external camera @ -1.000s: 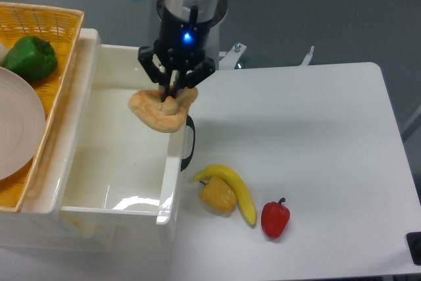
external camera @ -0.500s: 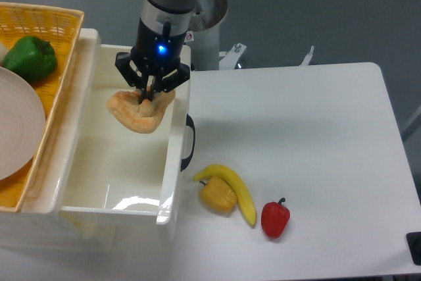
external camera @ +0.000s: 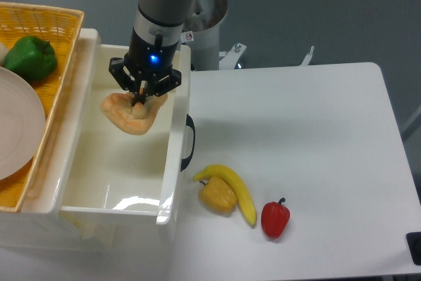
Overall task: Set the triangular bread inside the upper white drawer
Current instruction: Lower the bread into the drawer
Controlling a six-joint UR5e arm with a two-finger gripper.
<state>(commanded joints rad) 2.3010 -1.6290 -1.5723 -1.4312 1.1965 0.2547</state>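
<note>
The triangular bread (external camera: 126, 115), golden-brown and puffy, hangs inside the far half of the upper white drawer (external camera: 172, 182), above its floor. My gripper (external camera: 140, 97) points down at a slant and is shut on the bread's top edge. The drawer is pulled out, glossy white with deep walls and a black handle (external camera: 189, 142) on its right side. The fingertips are partly hidden by the bread.
A woven yellow basket (external camera: 49, 24) at the left holds a green pepper (external camera: 30, 56) and a white plate (external camera: 16, 126). On the table right of the drawer lie a banana (external camera: 238, 191), a yellow pepper (external camera: 218, 195) and a red pepper (external camera: 275, 218).
My gripper has carried the bread leftward from over the drawer's right wall to over the drawer's interior, and slightly lower.
</note>
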